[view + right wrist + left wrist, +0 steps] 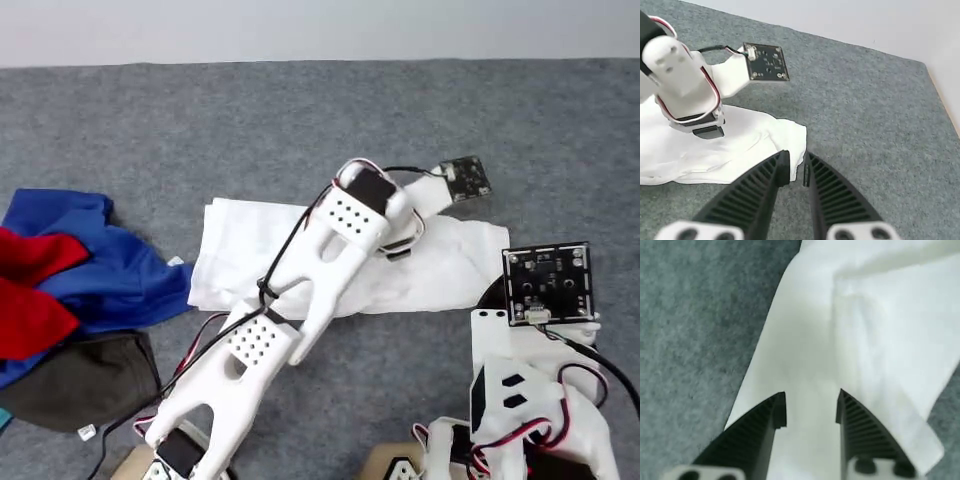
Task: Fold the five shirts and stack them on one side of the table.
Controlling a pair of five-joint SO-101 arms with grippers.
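A white shirt (260,262) lies partly folded in a long strip on the grey mat in the middle of the table. My left gripper (810,407) hangs open just above it, near its right part, with white cloth (860,340) under and between the fingers. The left arm (330,250) stretches across the shirt from the near left. My right gripper (796,170) is slightly open, holds nothing and hovers above the mat beside the shirt's right corner (790,137). A blue shirt (110,270), a red shirt (35,290) and a dark one (85,380) lie heaped at the left edge.
The left arm's wrist (682,75) and its camera board (765,61) stand close in front of my right gripper. The right arm's base (530,400) fills the near right corner. Bare grey mat (300,130) runs along the far side and at the right.
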